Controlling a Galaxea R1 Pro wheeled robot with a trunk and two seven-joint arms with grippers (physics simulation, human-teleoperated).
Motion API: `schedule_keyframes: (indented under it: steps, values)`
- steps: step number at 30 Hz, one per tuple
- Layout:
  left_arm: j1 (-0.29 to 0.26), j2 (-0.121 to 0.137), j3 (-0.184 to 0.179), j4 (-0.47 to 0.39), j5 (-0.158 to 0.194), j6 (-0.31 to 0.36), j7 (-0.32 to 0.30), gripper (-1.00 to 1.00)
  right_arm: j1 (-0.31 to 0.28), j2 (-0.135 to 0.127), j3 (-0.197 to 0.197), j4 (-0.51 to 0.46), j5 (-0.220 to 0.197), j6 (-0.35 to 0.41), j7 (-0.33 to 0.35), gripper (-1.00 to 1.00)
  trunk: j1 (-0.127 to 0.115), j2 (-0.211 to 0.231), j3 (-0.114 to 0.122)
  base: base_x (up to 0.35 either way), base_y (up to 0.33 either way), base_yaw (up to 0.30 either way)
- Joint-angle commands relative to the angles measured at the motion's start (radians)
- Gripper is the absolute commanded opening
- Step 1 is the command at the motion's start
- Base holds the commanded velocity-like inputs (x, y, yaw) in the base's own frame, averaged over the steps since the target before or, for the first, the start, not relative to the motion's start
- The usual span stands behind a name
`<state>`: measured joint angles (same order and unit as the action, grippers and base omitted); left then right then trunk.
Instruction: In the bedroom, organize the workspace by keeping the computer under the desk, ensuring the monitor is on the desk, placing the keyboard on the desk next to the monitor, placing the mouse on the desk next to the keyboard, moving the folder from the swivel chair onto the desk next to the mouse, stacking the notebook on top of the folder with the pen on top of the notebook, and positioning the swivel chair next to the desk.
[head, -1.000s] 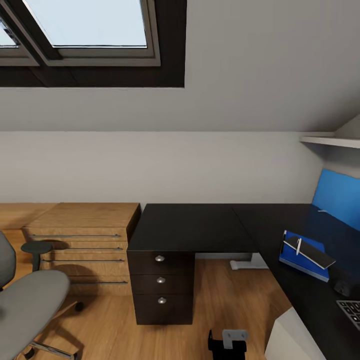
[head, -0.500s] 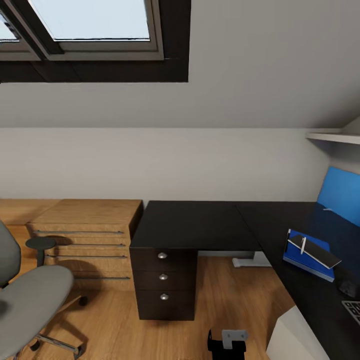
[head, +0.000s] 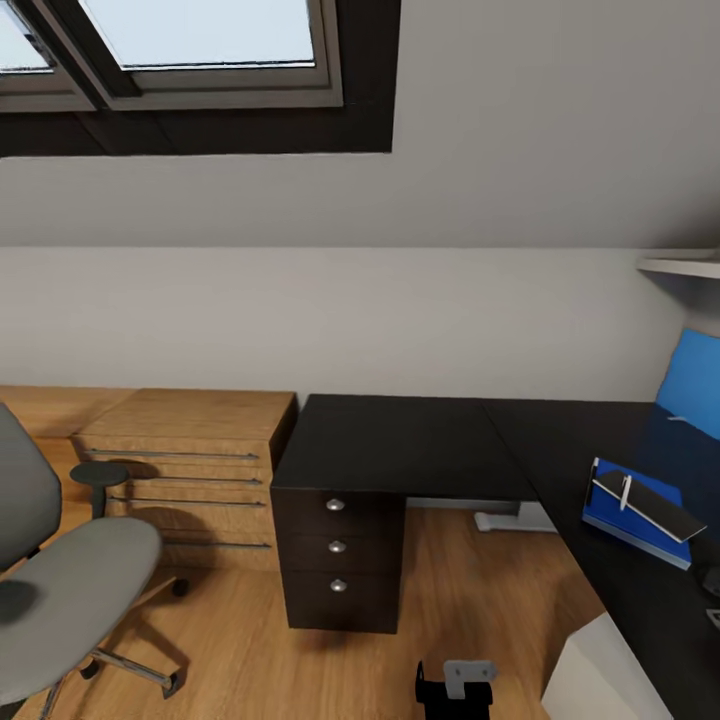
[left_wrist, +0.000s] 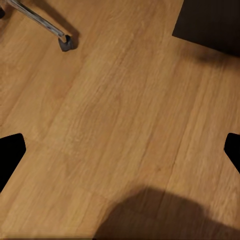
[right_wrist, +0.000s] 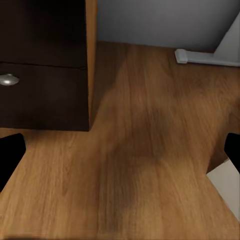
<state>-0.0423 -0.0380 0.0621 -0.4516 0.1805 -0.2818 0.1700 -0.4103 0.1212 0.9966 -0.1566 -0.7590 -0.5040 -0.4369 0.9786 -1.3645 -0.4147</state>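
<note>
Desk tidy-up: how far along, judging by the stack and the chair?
Looks done: on the desk, the pen lies on the notebook, which lies on the blue folder. In hand: nothing; both grippers hang open over bare floor. Left: the swivel chair stands apart from the desk, in front of the wooden drawers, and needs bringing over. Keyboard and mouse sit at the frame edge; can't judge them.

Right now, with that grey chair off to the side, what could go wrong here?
The swivel chair sits well away from the desk, so rolling it over could knock the wooden drawer unit or the desk's drawers. The pen lies loose atop the notebook and folder; a bump might roll it off.
</note>
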Motion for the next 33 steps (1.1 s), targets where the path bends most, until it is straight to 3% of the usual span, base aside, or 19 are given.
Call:
schedule_keyframes:
  steps: [1, 33]
  values:
    - [-0.001, -0.001, 0.002, 0.001, 0.005, -0.003, -0.001, 1.00, -0.001, 0.000, 0.009, 0.000, -0.006, -0.002, -0.005, 1.00, 0.000, -0.001, -0.003, 0.000, 0.000, 0.099]
    - [-0.001, -0.003, 0.000, 0.005, 0.004, -0.002, -0.003, 1.00, -0.001, -0.005, 0.001, 0.002, -0.008, -0.008, -0.005, 1.00, 0.000, -0.001, -0.045, 0.000, 0.000, 0.151]
